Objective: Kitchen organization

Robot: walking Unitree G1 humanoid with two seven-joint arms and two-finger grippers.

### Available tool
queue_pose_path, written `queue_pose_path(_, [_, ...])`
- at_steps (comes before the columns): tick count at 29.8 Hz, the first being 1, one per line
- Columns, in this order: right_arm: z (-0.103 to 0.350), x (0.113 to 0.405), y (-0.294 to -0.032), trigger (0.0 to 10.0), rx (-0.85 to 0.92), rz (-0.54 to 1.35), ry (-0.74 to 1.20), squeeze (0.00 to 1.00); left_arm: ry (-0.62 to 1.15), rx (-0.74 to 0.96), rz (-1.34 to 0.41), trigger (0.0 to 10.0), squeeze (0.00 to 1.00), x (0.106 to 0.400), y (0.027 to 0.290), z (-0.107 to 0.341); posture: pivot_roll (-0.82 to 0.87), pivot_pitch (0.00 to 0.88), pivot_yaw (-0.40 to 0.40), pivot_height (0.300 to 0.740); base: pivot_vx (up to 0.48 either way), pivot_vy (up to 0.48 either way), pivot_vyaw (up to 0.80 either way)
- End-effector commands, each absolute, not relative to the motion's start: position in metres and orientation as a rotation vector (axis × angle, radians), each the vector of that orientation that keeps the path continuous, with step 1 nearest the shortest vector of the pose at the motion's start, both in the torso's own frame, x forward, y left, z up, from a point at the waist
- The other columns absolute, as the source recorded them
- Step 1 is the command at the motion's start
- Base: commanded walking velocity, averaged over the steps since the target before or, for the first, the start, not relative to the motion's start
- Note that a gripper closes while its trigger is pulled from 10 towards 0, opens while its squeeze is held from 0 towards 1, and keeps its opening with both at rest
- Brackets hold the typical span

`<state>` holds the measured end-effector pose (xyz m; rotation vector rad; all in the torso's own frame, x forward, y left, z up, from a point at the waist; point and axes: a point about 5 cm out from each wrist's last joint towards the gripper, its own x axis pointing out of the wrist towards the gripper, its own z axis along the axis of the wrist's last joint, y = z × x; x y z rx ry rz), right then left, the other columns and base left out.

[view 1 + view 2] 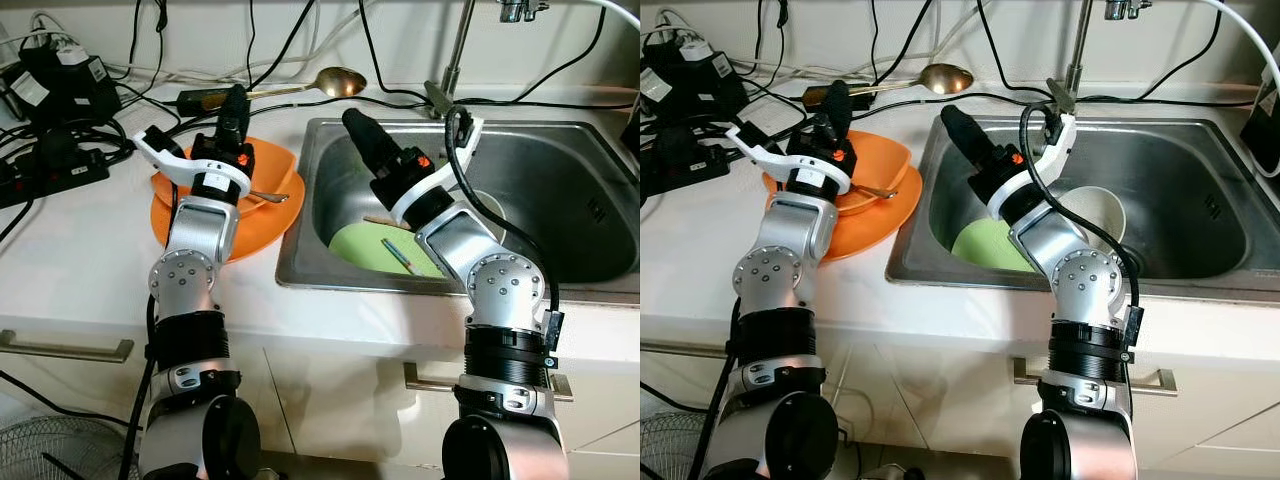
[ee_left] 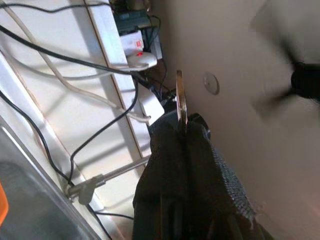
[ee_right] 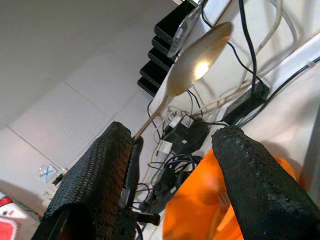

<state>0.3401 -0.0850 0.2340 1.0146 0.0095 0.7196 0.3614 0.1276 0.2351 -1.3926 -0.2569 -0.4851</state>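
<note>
while cables [image 1: 280, 50] trail behind, ladle [image 1: 300, 86] is held up in left gripper.

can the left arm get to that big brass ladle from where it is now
It already has it. The left gripper hangs over the orange bowl, fingers shut, holding the ladle by its handle. Black cables run close to the ladle and could snag.

The right arm hides part of the green plate [image 1: 362, 250] and white bowl [image 1: 1102, 214].
</note>
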Motion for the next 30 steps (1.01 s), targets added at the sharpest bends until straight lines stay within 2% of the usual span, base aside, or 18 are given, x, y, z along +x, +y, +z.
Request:
queue_pose_path(1, [0.241,0.337,-0.071,10.0,1.07,0.758,-0.01,0.0,-0.191,-1.502,-0.588,0.0,0.0,0.356,0.081,0.239,-0.07,0.01,0.089,0.74,0.0,0.0,0.0])
queue_pose_path(13, [0.249,0.343,-0.056,10.0,1.076,0.816,-0.02,0.0,-0.132,-1.51,-0.634,0.0,0.0,0.349,0.064,0.236,-0.07,0.018,0.081,0.74,0.0,0.0,0.0])
queue_pose_path(18, [0.255,0.35,-0.058,10.0,1.064,0.82,-0.06,0.0,-0.101,-1.513,-0.673,0.0,0.0,0.344,0.054,0.238,-0.08,0.024,0.085,0.74,0.0,0.0,0.0])
queue_pose_path(30, [0.257,0.356,-0.062,10.0,1.049,0.801,-0.085,0.0,-0.083,-1.482,-0.719,0.0,0.0,0.339,0.051,0.24,-0.07,0.028,0.081,0.74,0.0,0.0,0.0])
